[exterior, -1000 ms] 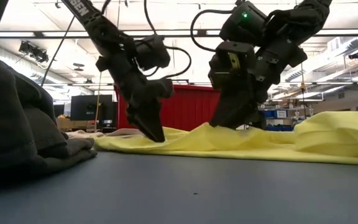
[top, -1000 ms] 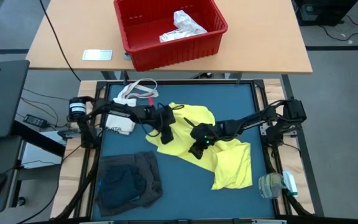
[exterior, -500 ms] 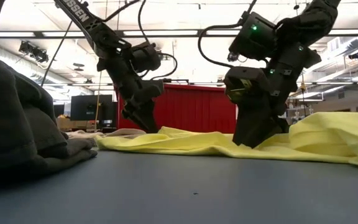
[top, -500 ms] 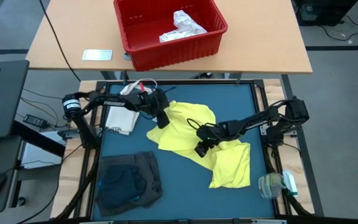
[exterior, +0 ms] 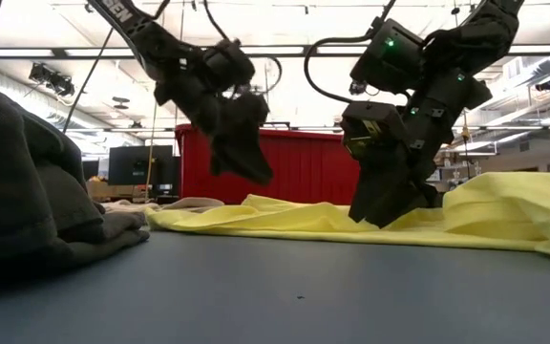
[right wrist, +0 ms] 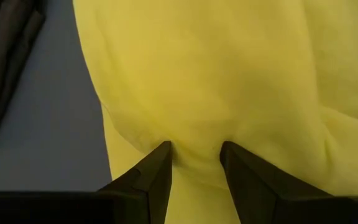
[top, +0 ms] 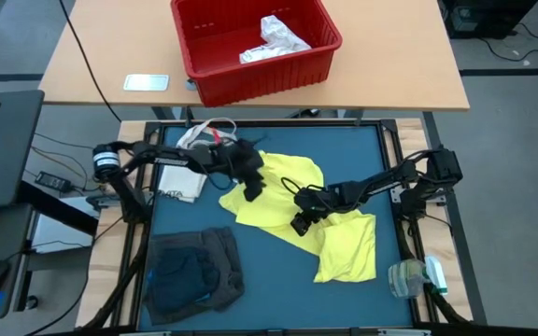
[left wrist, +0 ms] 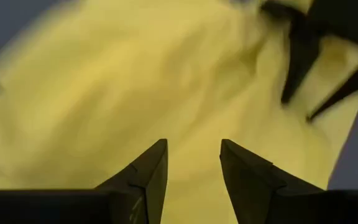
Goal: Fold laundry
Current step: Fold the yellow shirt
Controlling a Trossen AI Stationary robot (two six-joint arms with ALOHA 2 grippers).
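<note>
A: Item one, the yellow garment. Where is it lying?

B: It is sprawling across the middle of the blue table, with its long axis running from the far-left part toward the near-right corner. One end is bunching into a folded slab at the near right; the other is spreading out crumpled and uneven.

A: Item two, the right gripper?

B: It is pressing down on the garment's middle, at the edge facing the table's near side. In the right wrist view its fingers are standing slightly apart with a ridge of yellow cloth bulging between them; whether they are actually pinching it, I cannot tell.

A: Item three, the left gripper?

B: It is hovering above the garment's far-left part, lifted clear of the cloth in the low view. Its fingers are apart, with nothing between them.

A: Which arm is nearer?

B: The right one is already touching the cloth; the garment is lying directly beneath the left one. A fold likely depends on both taking hold along that long axis.

A: Other stock?

B: A dark grey garment is sitting heaped at the table's near-left corner, only narrowly apart from the yellow one.
</note>
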